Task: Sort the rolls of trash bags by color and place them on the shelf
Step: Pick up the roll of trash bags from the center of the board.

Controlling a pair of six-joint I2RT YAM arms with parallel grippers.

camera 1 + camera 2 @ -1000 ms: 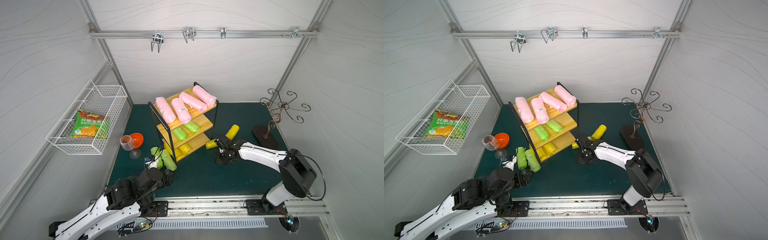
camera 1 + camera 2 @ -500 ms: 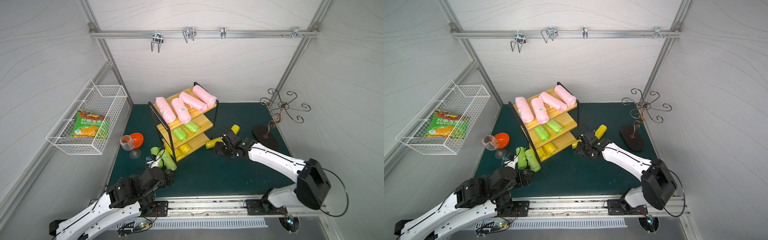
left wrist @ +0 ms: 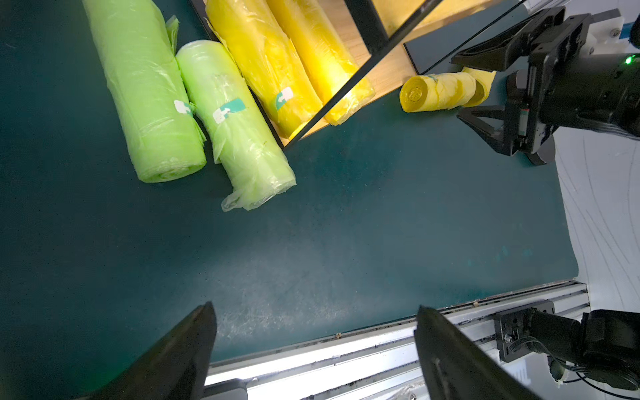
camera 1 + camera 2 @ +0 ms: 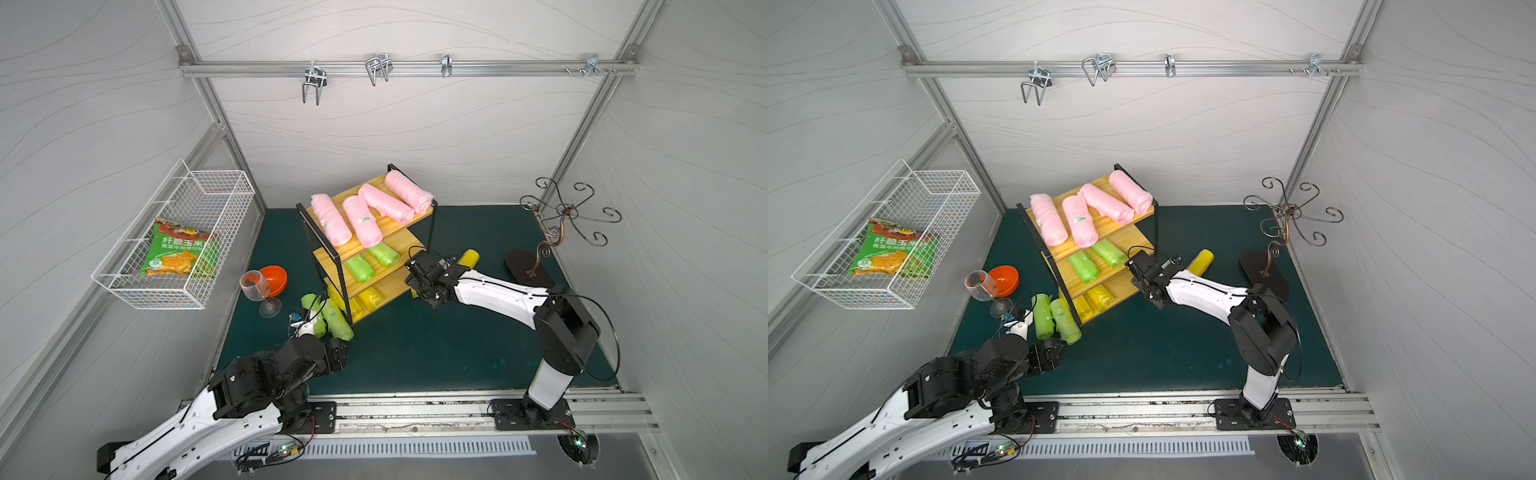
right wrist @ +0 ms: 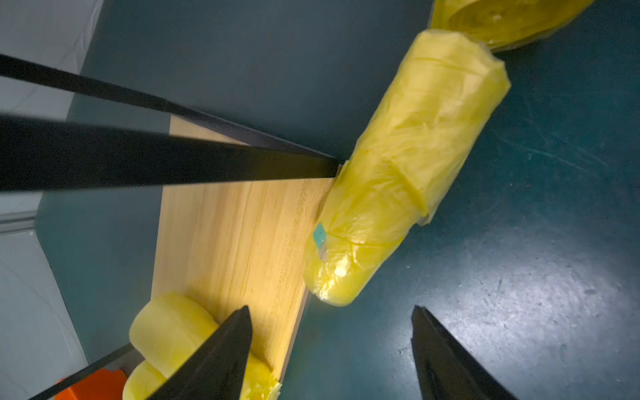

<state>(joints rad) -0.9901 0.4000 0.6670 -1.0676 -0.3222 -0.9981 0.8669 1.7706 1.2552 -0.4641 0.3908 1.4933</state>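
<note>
A yellow roll lies on the worktop, touching the corner of the shelf at its bottom board. The right pincer hovers over it, spread and empty. The left pincer, also wide open, hangs near two green rolls.

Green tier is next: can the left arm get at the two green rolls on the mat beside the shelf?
Probably yes: the left gripper is open and empty, with only bare mat between it and the green rolls, though one lies beside the shelf.
</note>
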